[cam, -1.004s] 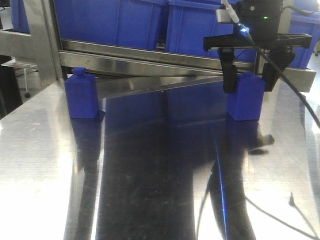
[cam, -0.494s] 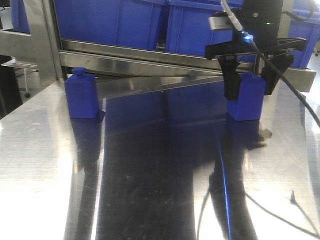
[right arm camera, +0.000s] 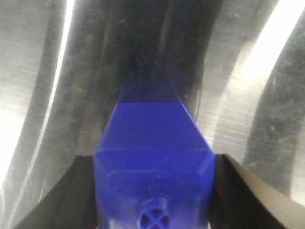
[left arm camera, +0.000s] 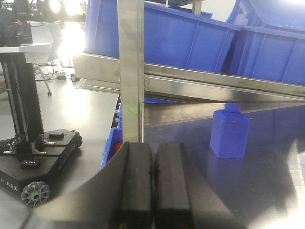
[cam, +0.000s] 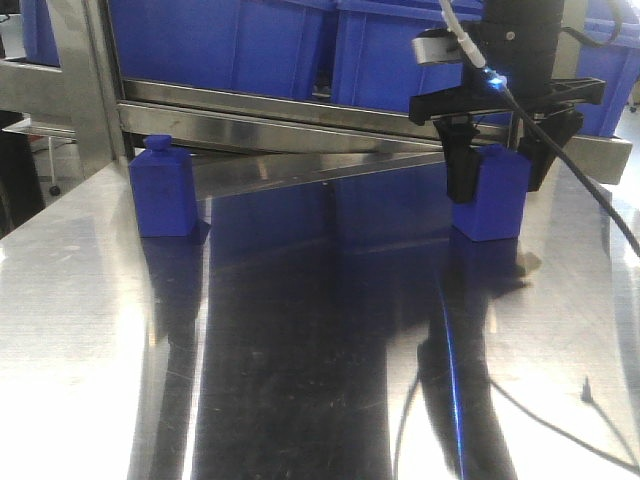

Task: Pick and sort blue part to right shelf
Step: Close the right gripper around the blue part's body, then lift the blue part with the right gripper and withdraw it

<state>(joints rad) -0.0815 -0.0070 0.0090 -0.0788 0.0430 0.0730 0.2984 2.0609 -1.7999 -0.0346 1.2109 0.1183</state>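
Note:
Two blue parts stand upright on the steel table. My right gripper reaches down over the right-hand blue part, its black fingers pressed against both sides. The right wrist view shows this part from above, filling the gap of the right gripper, and it still rests on the table. The other blue part stands at the left, also seen in the left wrist view. My left gripper is shut and holds nothing, short of that part. The shelf runs behind the table.
Large blue bins sit on the steel shelf rail. A steel upright post stands close in front of the left gripper. A black cable trails from the right arm. A wheeled black base stands off the table's left.
The right gripper has sunk slightly over the right-hand blue part and its fingers have drawn in against its sides. The left blue part has not moved.

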